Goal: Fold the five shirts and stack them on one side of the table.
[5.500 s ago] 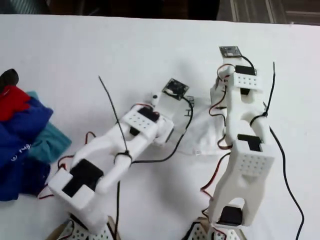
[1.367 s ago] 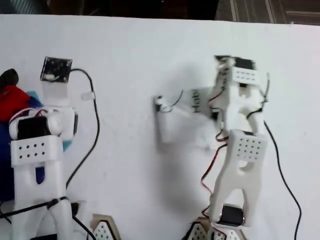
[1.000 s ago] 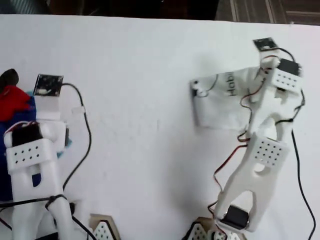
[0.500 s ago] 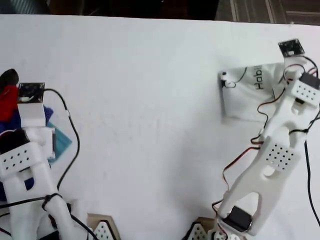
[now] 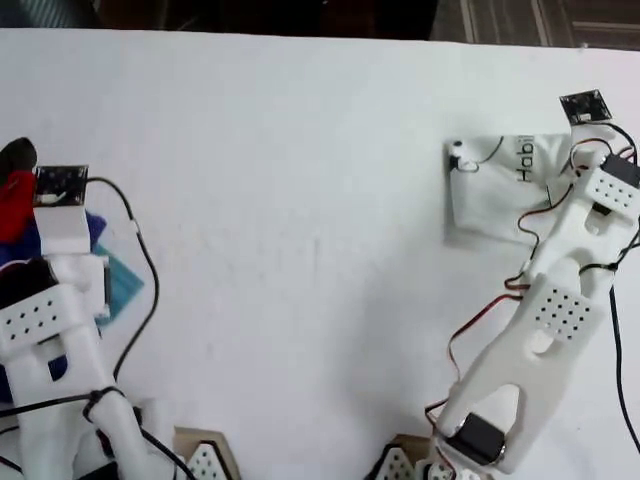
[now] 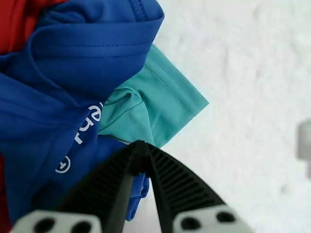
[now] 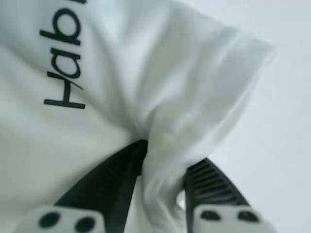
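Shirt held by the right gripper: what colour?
White shirt, black lettering; best in right wrist view.

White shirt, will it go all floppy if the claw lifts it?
Probably floppy: the white shirt bunches into soft folds where the right claw pinches it. Likely light: the cloth looks thin. Pushed, that soft cloth would probably crumple, not roll.

Black gripper (image 6: 141,149), fingertips pressed together, hovers over a crumpled blue shirt (image 6: 63,63). A teal shirt (image 6: 163,104) sticks out beneath the blue shirt, with red fabric (image 6: 14,19) beside it.
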Robot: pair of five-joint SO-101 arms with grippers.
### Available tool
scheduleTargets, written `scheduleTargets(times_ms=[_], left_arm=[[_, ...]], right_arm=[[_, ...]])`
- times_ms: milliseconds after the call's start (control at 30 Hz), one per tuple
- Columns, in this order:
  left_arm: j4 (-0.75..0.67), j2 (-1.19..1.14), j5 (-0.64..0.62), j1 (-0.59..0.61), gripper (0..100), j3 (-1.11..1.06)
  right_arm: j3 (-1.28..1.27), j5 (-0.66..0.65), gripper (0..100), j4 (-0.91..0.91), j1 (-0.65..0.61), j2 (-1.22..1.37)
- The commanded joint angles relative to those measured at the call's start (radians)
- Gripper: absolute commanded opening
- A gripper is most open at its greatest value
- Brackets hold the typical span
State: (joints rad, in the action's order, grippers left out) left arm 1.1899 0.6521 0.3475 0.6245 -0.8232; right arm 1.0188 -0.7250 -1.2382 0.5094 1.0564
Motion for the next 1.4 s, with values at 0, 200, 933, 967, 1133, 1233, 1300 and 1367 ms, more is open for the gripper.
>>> scheduleTargets(times_ms=[0, 200, 933, 967, 1133, 1233, 1300, 1367], left_arm=[[0.015, 0.032, 0.008, 0.005, 3, 0.008], [0.025, 0.032, 0.009, 0.008, 3, 0.025], [-0.311, -0.259, 0.304, 0.503, 24, 0.292], [-0.31, -0.318, 0.298, 0.511, 24, 0.329], [-0.187, -0.595, 0.239, 0.517, 24, 0.579], [-0.12, -0.743, 0.226, 0.517, 24, 0.736], [-0.074, -0.825, 0.222, 0.517, 24, 0.828], [-0.017, -0.891, 0.226, 0.517, 24, 0.914]], right_arm=[[0.084, -0.002, 28.1, -0.079, 0.024, -0.041], [0.287, 0.098, 36.1, -0.246, 0.002, -0.102], [0.459, 0.196, 36.1, -0.533, -0.139, -0.263], [0.41, 0.206, 36.1, -0.533, -0.137, -0.309], [0.006, 0.209, 36.1, -0.533, -0.145, -0.607], [-0.299, 0.207, 36.1, -0.532, -0.163, -0.805], [-0.497, 0.207, 36.1, -0.53, -0.176, -0.926], [-0.677, 0.207, 36.1, -0.53, -0.194, -1.03]])
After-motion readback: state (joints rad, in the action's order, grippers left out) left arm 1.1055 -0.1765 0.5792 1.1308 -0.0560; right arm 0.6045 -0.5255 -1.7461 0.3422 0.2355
